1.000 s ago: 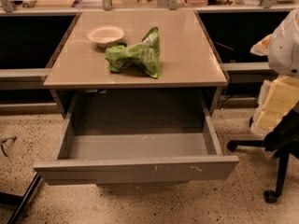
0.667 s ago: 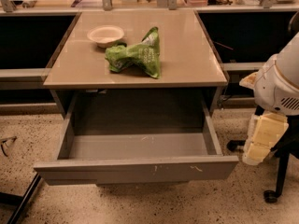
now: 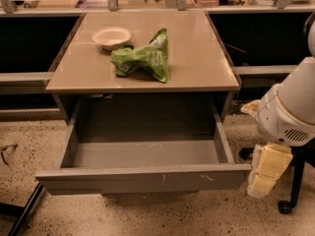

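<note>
- Drawer (image 3: 142, 177) stands pulled well out from under the bench (image 3: 202, 63); its inside shows bare grey, and its front panel hangs over the speckled floor (image 3: 147, 215).
- End effector (image 3: 261, 180) hangs low at the right, just beside the drawer's front right corner and apart from it, below the white arm (image 3: 290, 107). It holds nothing that shows; it is wide open.
- Bag (image 3: 142, 58), green and crumpled, lies near the middle of the bench top, with a white bowl (image 3: 111, 36) just behind it to the left, touching or nearly so.
- Risk, as I judge it: the end effector sits so close to the corner that a sideways move toward the bench could clip the drawer front and knock the drawer askew or jolt it shut.
- Risk: the arm's bulk is near the drawer's right side, so a reach up to the bench top could catch the bench edge.
- Risk: the bag is soft and lumpy, so a nudge could slide it into the bowl or toward the front edge, above the open drawer.
- Risk: a black castor (image 3: 285, 206) stands just behind the end effector, leaving little room to back away.
</note>
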Motion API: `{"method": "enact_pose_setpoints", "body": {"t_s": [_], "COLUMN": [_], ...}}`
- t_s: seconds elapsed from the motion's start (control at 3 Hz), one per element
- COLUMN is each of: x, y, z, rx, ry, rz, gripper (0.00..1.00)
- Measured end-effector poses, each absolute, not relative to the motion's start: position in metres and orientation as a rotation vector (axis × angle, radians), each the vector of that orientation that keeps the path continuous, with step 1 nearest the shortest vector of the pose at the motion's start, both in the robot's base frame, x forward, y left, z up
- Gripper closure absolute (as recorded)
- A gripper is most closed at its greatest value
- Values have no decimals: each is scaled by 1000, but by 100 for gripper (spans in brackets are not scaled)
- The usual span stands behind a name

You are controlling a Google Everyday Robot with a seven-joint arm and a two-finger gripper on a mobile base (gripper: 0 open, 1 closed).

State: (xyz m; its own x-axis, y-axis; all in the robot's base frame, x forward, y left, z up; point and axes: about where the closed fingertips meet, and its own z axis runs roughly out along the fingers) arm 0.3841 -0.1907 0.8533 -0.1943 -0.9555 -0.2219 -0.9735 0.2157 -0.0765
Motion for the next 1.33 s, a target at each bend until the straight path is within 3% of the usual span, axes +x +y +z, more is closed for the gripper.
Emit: {"method": "enact_pose_setpoints", "body": {"t_s": [0.67, 1.33], "x": [370, 330], "y": [-187, -159], "z": [821, 745], "rx": [-1849, -1986], "ry": [2279, 2166], "rz": [212, 514], "gripper": [0, 0]}}
